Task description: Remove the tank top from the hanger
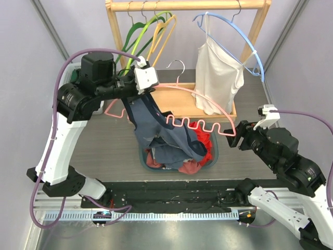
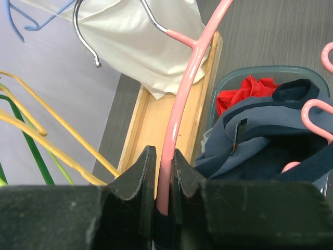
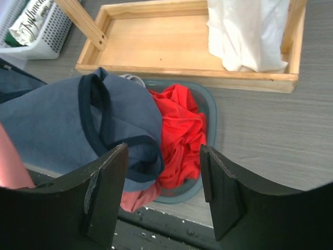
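Left claw [image 2: 161, 156] clenched on the pink hanger [image 2: 179, 104], up and left of the basket [image 3: 210, 112]. Right claw [image 3: 164, 150] released, jaws wide, nothing between them; it sits right of the basket, by the hanger's end. Navy tank top [image 1: 156, 130] hangs off the hanger, lower part bunched in the basket over red cloth [image 3: 179, 130].

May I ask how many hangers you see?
5: dark green hanger, light green hanger and yellow hanger left on the rail; blue hanger right on it; pink hanger in the left gripper. Others may be hidden.
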Robot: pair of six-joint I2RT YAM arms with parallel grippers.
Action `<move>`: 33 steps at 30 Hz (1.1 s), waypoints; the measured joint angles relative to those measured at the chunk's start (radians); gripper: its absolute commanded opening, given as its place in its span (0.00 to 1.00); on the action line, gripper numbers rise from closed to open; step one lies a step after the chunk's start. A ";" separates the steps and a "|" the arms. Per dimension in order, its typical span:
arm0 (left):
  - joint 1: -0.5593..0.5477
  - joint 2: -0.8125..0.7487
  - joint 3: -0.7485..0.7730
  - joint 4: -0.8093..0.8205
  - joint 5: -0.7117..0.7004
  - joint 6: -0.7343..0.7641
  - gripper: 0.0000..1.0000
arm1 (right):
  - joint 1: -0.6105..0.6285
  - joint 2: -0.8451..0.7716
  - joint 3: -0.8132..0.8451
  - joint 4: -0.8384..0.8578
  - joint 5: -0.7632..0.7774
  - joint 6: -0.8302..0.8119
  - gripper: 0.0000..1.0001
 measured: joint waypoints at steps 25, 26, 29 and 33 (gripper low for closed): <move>-0.024 -0.263 -0.230 0.047 -0.081 -0.049 0.00 | 0.011 -0.022 0.234 0.168 -0.148 -0.193 0.78; -0.032 -0.254 -0.234 0.046 -0.077 -0.041 0.00 | 0.011 0.036 0.277 0.194 -0.228 -0.218 0.78; -0.060 -0.203 -0.236 0.045 -0.075 0.004 0.00 | 0.011 0.166 0.350 0.234 -0.393 -0.265 0.79; -0.096 -0.168 -0.236 0.045 -0.080 0.062 0.00 | 0.011 0.303 0.416 0.240 -0.540 -0.309 0.82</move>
